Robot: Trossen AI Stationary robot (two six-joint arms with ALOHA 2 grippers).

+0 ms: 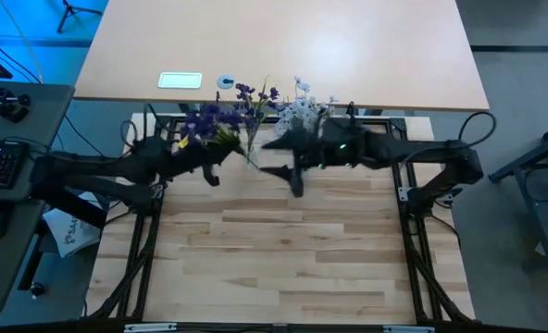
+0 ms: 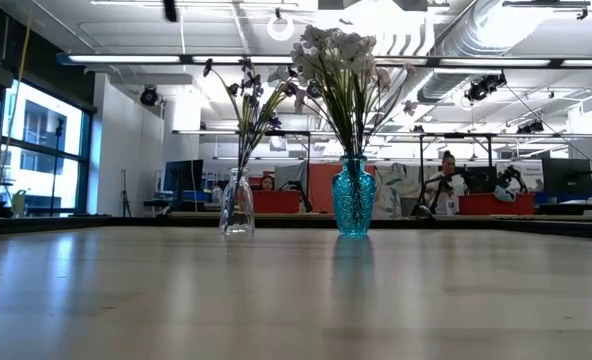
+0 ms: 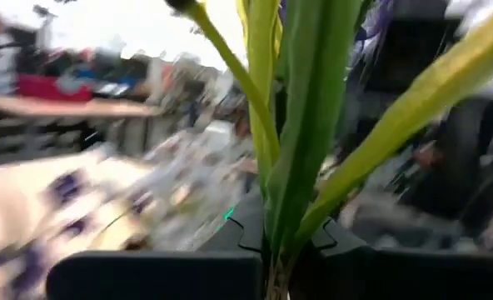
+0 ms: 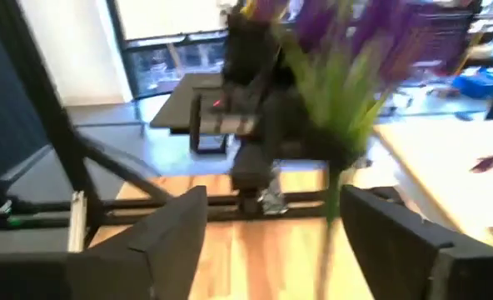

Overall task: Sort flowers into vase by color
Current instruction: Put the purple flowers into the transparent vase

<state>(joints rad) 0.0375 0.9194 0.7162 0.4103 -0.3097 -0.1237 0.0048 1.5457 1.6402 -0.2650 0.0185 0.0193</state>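
In the low view a clear glass vase (image 2: 237,205) holds purple sprigs, and a blue vase (image 2: 354,198) holds white blossoms (image 2: 338,45). Both stand at the table's far edge. My left gripper (image 1: 211,166) (image 3: 276,271) is shut on a purple sprig (image 1: 205,122) with yellow-green leaves (image 3: 305,125). It is lifted near the purple bunch (image 1: 252,95). My right gripper (image 1: 267,157) (image 4: 271,212) is open just right of it. Its fingers stand on either side of the sprig's thin stem (image 4: 326,237) without visibly touching it. My left gripper pinches the purple sprig between its two fingers at the base of its green leaves (image 3: 273,250), where they join the stem. The leaves and blossoms reach beyond the fingers. The sprig is lifted clear of the table, and its thin stem end (image 1: 250,154) trails toward the right gripper.
The white bunch (image 1: 304,109) stands right of the purple one, close behind my right arm. A larger pale table (image 1: 283,46) lies beyond the far edge, with a small card (image 1: 180,80) on it. The wooden table top (image 1: 274,250) stretches toward the near edge.
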